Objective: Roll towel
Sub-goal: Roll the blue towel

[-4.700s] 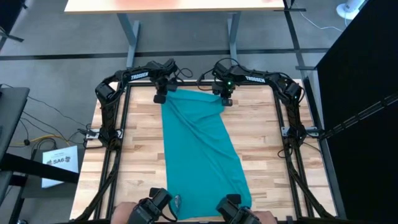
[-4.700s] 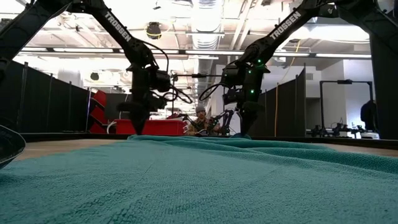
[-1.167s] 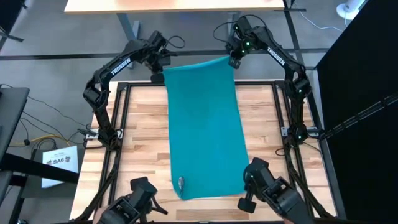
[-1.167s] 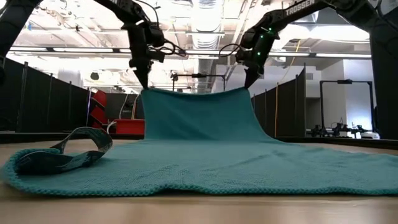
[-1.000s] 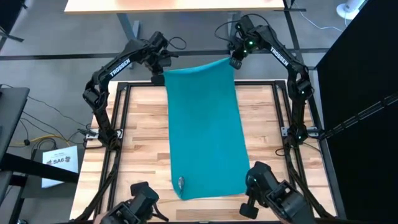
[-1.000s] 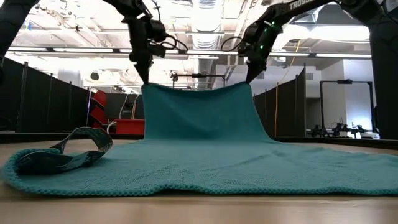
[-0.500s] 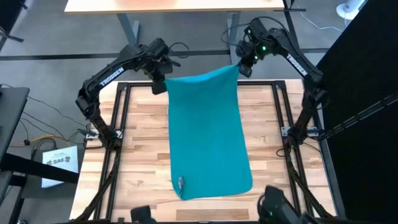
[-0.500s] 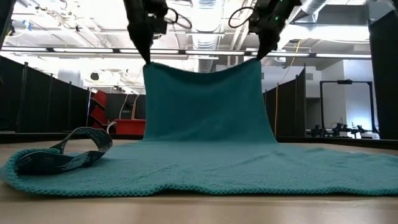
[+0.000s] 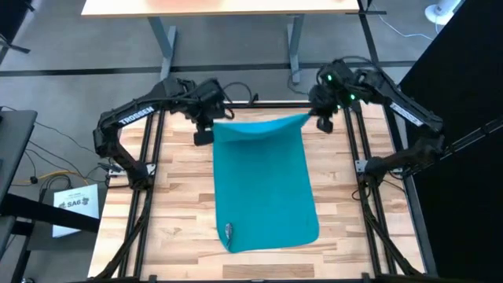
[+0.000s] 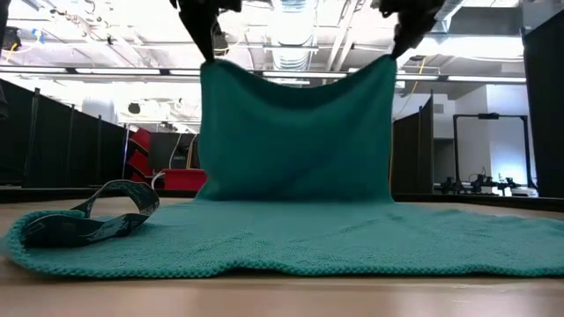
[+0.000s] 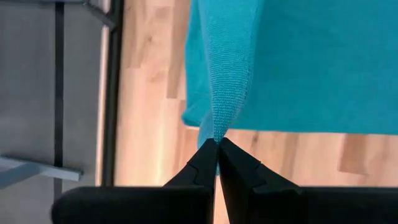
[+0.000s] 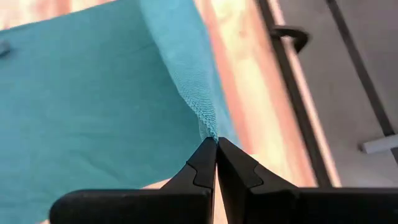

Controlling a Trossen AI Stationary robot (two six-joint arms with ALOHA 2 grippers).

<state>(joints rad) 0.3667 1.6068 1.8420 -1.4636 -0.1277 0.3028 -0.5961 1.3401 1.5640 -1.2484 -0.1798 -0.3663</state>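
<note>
The teal towel (image 9: 266, 189) lies lengthwise on the wooden table, its near part flat on the top and its far part lifted into a hanging sheet (image 10: 295, 132). A loop tag (image 10: 84, 216) sits at its near left corner. My left gripper (image 9: 206, 126) is shut on the far left corner, high above the table. My right gripper (image 9: 321, 118) is shut on the far right corner at about the same height. My left gripper pinches the towel's far left corner (image 11: 216, 134) between its two fingertips, coming from above and pointing down. The cloth hangs below the fingers, its near part on the table. My right gripper pinches the towel's far right corner (image 12: 208, 132) between its two fingertips, from above. The cloth hangs below it, and the top edge between the two corners sags a little.
A black metal frame (image 9: 153, 157) runs along the table's left, right and far sides. Bare wood (image 9: 181, 204) lies on both sides of the towel. A second table (image 9: 228, 8) stands beyond the far edge.
Both grippers have gone up and toward the table's near edge with the towel's far corners. The far part of the towel has risen into a taller hanging sheet; the near part has stayed flat on the table.
</note>
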